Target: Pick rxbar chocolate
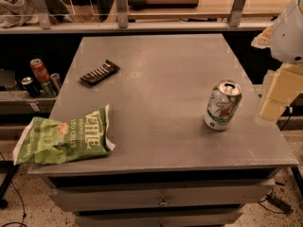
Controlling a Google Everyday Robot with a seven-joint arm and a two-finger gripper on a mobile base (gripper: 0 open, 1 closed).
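Robot lab: hand (274,96) right of grey drawer cabinet (161,79); glass partition (78,4) behind.

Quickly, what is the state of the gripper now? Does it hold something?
The gripper: open; it is beside the right edge of the grey table, apart from the small flat black-wrapped rxbar chocolate lying far left.

I saw the rxbar chocolate (99,73) lying flat at an angle near the far left of the grey table (156,60). The green chip bag (64,137) lay at the near left corner, hanging over the edge. The green-and-white soda can (222,104) stood upright toward the right side, well apart from the bar. My gripper (274,100) hung at the table's right edge, just beside the can, touching nothing. A few cans (40,75) stood on a low shelf to the left.
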